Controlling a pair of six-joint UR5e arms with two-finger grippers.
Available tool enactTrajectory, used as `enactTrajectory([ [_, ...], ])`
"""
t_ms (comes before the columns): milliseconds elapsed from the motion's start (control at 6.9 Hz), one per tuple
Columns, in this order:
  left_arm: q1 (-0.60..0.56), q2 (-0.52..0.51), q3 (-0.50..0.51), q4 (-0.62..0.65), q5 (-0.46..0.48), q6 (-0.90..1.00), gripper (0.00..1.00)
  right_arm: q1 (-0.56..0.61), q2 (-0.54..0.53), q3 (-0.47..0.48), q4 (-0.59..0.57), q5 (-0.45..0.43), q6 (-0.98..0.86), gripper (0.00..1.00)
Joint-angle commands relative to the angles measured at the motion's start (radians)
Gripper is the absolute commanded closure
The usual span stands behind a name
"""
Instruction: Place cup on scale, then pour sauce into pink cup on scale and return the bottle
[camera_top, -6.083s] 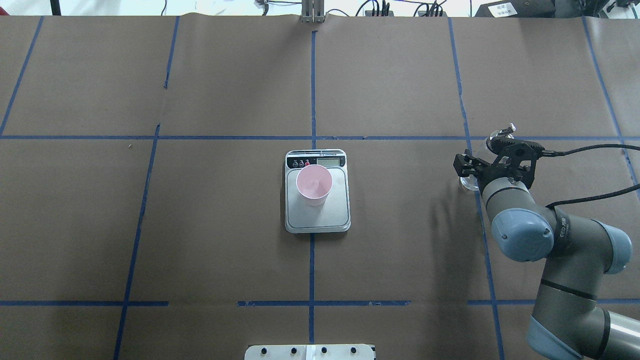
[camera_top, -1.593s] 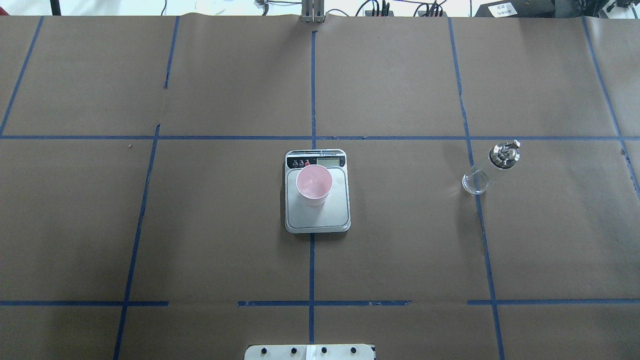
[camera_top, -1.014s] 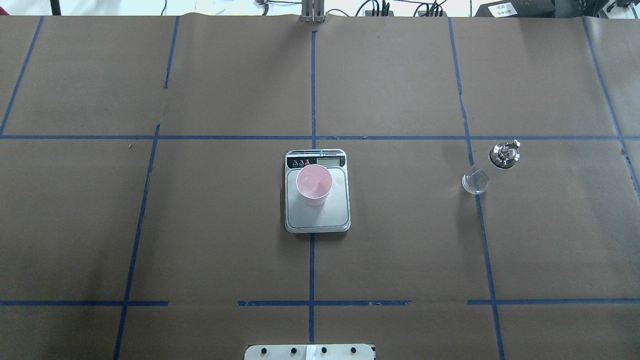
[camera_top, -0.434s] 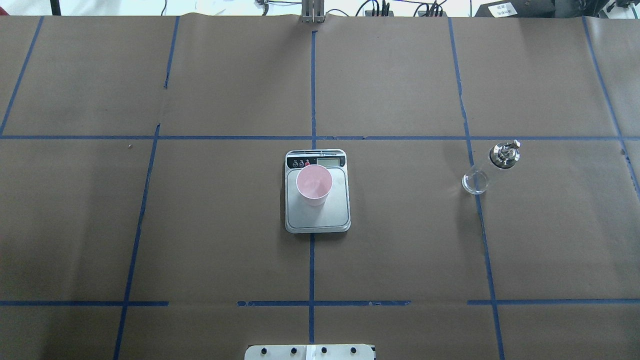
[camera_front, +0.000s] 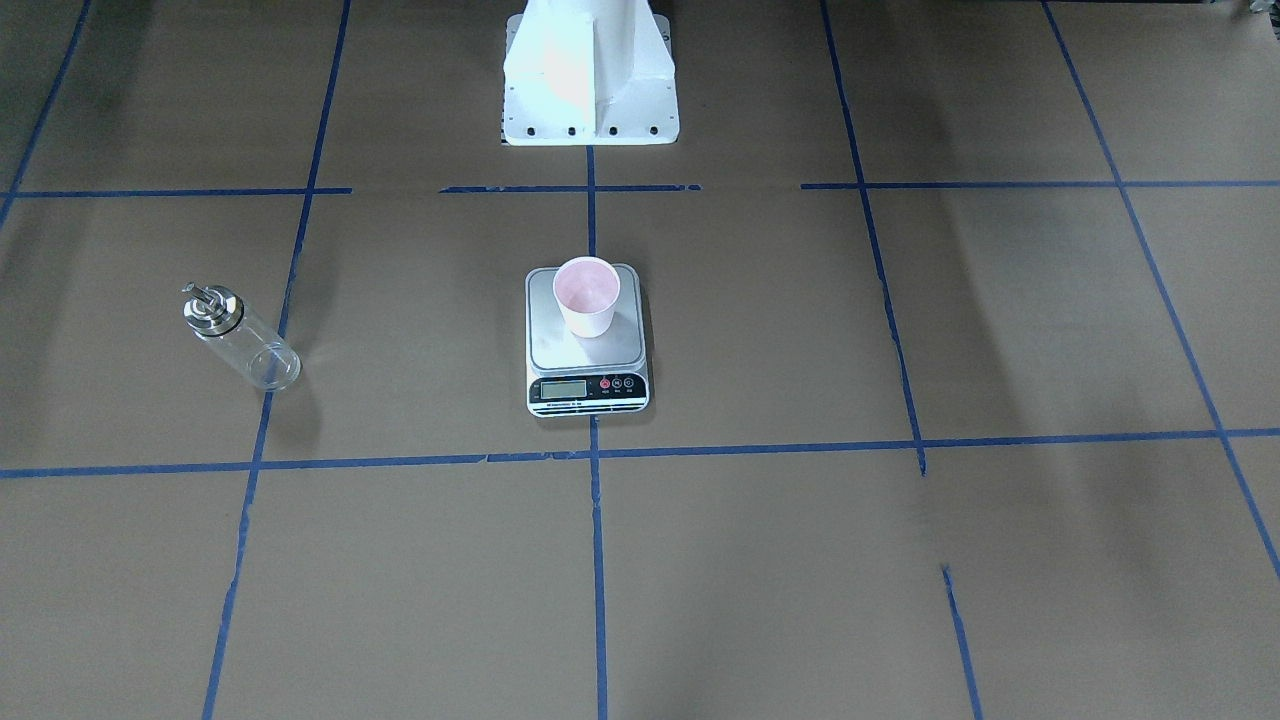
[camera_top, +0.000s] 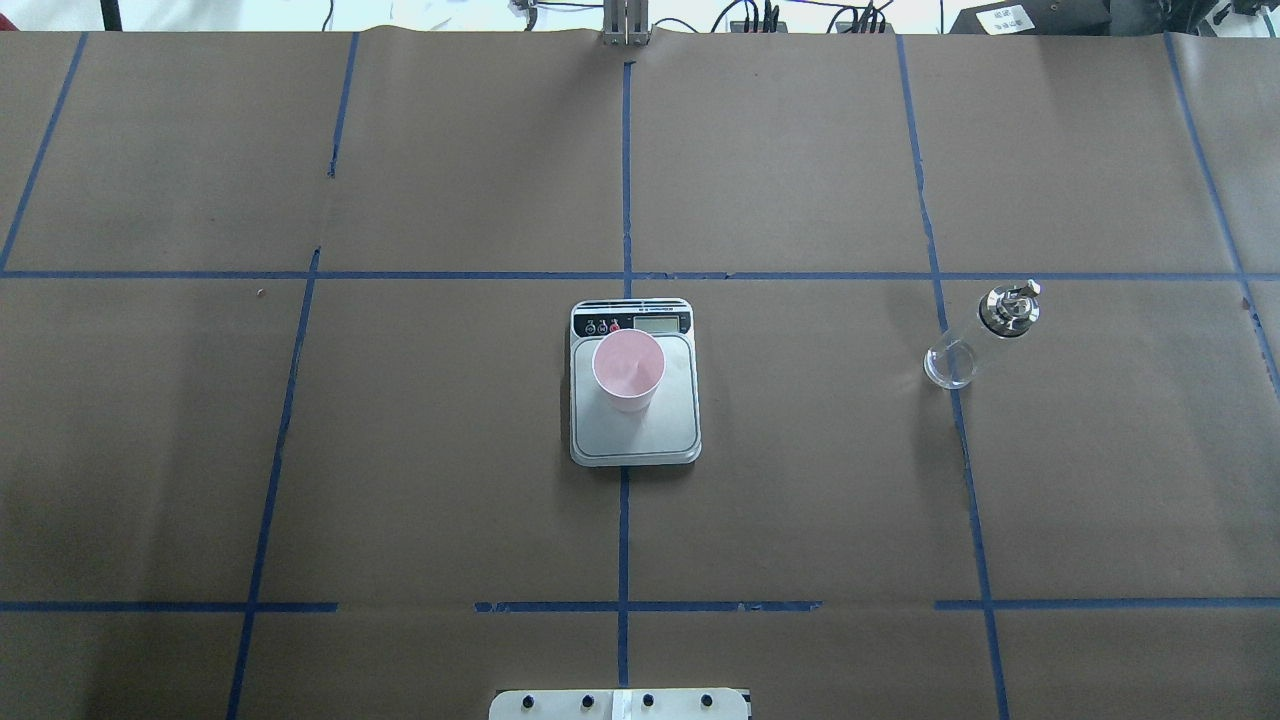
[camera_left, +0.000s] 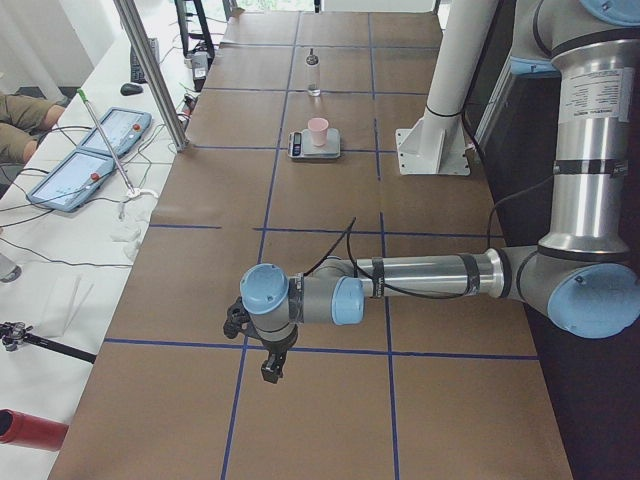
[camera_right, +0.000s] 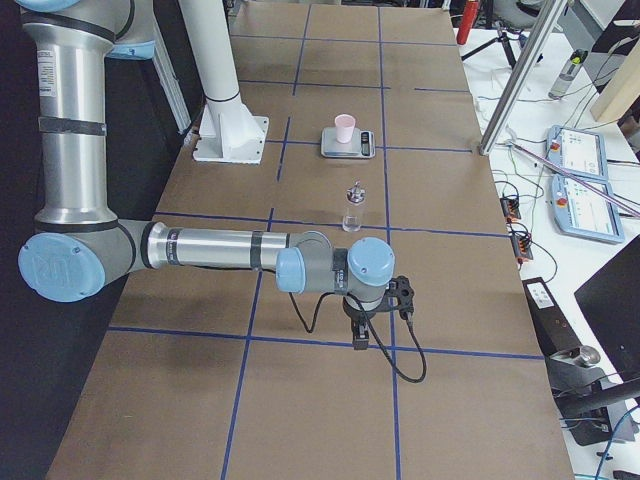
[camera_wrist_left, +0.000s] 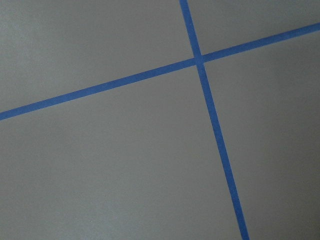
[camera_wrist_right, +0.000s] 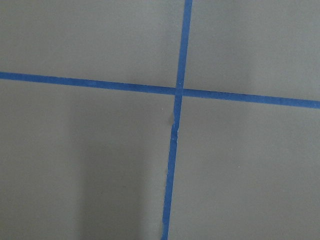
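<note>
Cup on scale, bottle parked: the pink cup (camera_top: 628, 370) sits on the steel plate of the scale (camera_top: 672, 432) at mid-worktop (camera_top: 800, 500). The clear bottle (camera_top: 982, 335) stands upright and ungripped, its long axis vertical and its silver cap on top. The right arm's fingers (camera_right: 360, 340) hang low over the worktop's end. From there the bottle lies straight ahead along the worktop, between them and the scale. The left arm's fingers (camera_left: 270, 372) hang at the opposite end, well apart, with the scale between them and the bottle, so the right arm is plainly nearer. Both sets are wide open. Whether the cup holds sauce is unclear; the bottle looks nearly empty.
</note>
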Motion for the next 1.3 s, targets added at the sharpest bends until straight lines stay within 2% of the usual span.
enactTrajectory([
  [0, 0.0, -0.002, 0.005, 0.002, -0.001, -0.007, 0.0, 0.005, 0.007, 0.007, -0.006, -0.004, 0.0, 0.0],
  [290, 0.0, -0.003, -0.003, -0.01, -0.003, -0.2, 0.0, 0.005, 0.011, 0.002, -0.012, -0.003, 0.002, 0.0],
  [1159, 0.0, -0.005, -0.001, -0.008, -0.003, -0.217, 0.0, 0.005, 0.013, 0.005, -0.018, -0.001, 0.005, 0.0],
])
